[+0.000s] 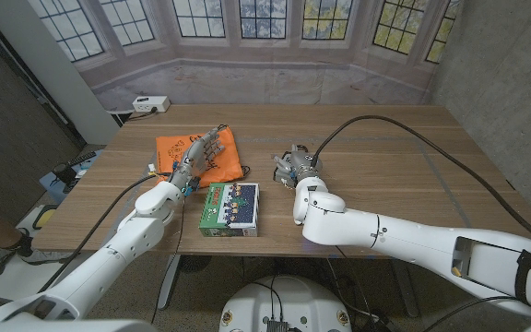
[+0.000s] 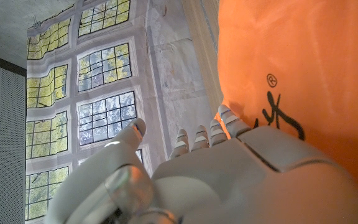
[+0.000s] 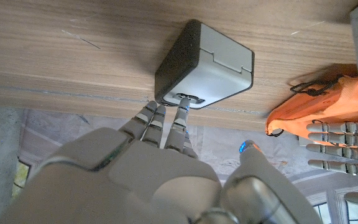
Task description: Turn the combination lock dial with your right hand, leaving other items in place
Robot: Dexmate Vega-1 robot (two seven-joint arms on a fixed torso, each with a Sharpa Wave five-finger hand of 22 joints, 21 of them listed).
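Right hand (image 3: pixel 166 174) fingertips touch lock (image 3: pixel 207 65) dial side — thumb apart, no grip.

I see the combination lock (image 3: pixel 205 66), a small grey box with a darker side, lying on the table (image 1: pixel 385 166) mid-width, well back from the near edge, its dial (image 3: pixel 190 99) on the face toward my fingertips.

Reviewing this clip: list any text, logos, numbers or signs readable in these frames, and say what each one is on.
Registered-trademark sign "®": on the orange bag, above a black brush-style mark that I cannot read as letters.
Green and white box: printed pictures and lettering, too small to read.
Grey lock box: dial digits by the right robot hand fingertips, too blurred to read.
Nothing else legible.
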